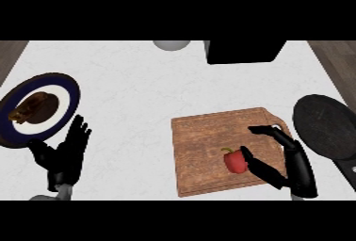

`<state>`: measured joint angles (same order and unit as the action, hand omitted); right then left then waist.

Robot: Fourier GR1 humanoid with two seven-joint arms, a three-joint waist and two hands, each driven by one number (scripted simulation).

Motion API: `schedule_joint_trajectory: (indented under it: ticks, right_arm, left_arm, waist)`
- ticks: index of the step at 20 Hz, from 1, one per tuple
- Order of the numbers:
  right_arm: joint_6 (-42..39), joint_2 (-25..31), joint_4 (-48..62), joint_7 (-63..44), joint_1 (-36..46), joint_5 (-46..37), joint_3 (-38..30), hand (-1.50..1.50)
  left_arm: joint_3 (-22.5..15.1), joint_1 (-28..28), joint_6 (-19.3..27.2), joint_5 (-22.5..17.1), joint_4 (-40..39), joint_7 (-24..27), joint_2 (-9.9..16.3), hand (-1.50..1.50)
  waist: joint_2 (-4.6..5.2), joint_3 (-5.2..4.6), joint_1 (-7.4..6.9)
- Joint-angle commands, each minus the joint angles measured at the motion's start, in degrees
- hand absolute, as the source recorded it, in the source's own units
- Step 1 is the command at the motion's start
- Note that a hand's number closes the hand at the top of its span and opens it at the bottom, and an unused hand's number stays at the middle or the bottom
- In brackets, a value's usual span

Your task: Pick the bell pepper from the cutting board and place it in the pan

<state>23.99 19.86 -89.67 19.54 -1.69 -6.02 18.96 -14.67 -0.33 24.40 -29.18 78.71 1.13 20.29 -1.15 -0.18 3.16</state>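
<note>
A red bell pepper (pixel 235 161) with a green stem lies on the wooden cutting board (pixel 201 141), toward its right front part. My right hand (pixel 290 155) hovers just right of the pepper, open, with the thumb low beside the pepper and the fingers stretched above it toward the board's far right corner. The pepper lies just left of the thumb's tip, outside the gap between thumb and fingers, not enclosed. A black pan (pixel 324 124) sits at the right edge of the counter, right of the board. My left hand (pixel 68 153) rests open at the lower left, fingers up.
A dark blue and white plate (pixel 62 101) with a brown food item sits at the far left, just above the left hand. A black box (pixel 245 51) and a grey round object (pixel 172 44) stand at the counter's back edge.
</note>
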Motion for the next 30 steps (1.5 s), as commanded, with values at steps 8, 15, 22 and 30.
schedule_joint_trajectory:
  ticks: [8,15,22,30]
  right_arm:
    - [32.2,-8.3,-10.7,-0.3,-27.4,-33.3,10.7,-1.5]
    - [18.2,-18.3,-20.3,-24.1,-27.5,-58.7,5.6,-1.5]
    - [-7.3,-19.1,-18.9,-40.7,-24.0,-73.9,2.9,-1.5]
    - [-36.8,-19.8,-21.4,-61.9,-2.1,-77.9,7.2,-1.5]
  left_arm:
    - [-2.2,2.9,1.1,0.0,2.6,-1.4,-3.4,0.0]
    - [-0.4,2.4,-0.8,-1.0,5.9,-4.7,-0.5,0.0]
    - [-1.2,0.7,-1.2,0.2,1.7,-2.0,-3.0,0.0]
    - [-2.2,2.7,-0.7,1.1,3.6,-2.8,-4.2,0.0]
  waist:
    - [0.9,0.0,-1.67]
    - [1.22,-0.07,-3.23]
    - [2.02,-0.39,-4.07]
    - [1.28,0.12,-4.27]
